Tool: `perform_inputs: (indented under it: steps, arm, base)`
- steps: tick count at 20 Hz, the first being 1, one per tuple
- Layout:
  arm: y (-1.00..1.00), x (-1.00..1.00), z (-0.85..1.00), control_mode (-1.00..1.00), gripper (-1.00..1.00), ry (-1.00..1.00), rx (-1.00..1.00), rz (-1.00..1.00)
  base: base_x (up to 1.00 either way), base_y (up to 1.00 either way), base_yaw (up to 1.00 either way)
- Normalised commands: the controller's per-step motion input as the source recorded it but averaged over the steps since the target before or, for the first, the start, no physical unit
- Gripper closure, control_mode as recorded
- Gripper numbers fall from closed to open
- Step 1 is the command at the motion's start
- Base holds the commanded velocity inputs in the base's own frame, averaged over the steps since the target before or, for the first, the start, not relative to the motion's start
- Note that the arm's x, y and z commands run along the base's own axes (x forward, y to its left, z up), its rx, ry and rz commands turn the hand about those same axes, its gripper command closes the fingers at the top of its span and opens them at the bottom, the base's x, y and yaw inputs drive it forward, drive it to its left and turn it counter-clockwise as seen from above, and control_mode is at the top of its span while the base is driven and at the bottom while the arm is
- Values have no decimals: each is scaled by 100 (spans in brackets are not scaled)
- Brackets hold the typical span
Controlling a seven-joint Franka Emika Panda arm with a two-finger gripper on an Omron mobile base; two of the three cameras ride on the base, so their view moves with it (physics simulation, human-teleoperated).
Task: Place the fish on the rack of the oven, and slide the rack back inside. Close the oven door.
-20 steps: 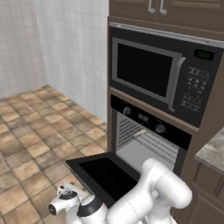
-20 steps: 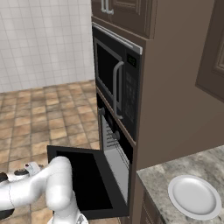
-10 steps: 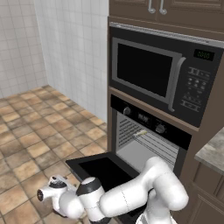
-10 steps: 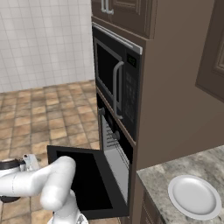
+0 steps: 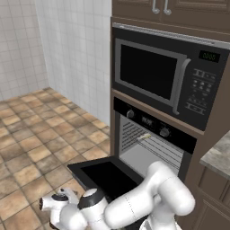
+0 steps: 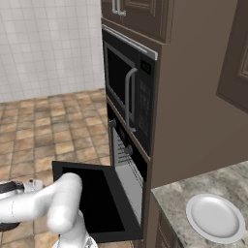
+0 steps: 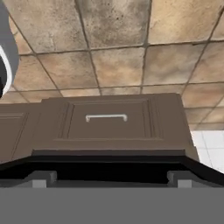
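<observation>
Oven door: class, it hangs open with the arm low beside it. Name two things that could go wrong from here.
1. The tool sits near the floor, facing a brown drawer rather than the oven door. An upward push may miss the door's edge or glance off it.
2. The white arm bends right over the open door, so the door could strike it while swinging up and stop short of shutting.

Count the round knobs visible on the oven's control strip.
2 in the left base view: one knob at the strip's left end, another toward its right. Any others may be too small to make out.
</observation>
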Motion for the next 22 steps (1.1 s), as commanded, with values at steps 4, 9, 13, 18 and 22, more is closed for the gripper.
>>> perform_inputs:
  steps: [4,9,13,18,22]
  arm:
    - [-48,-79,-100,-100,-100,0,-30,-32]
    - [-98,-25,-100,-100,-100,0,-26,-28]
    - [-100,3,-100,-100,-100,0,-22,-25]
    - [-99,3,-8,-100,-100,-1,-18,-16]
    - [-88,1,97,-100,-100,-3,-21,-12]
  base:
    - [0,0,0]
    - [0,0,0]
    - [0,0,0]
    - [0,0,0]
    - [0,0,0]
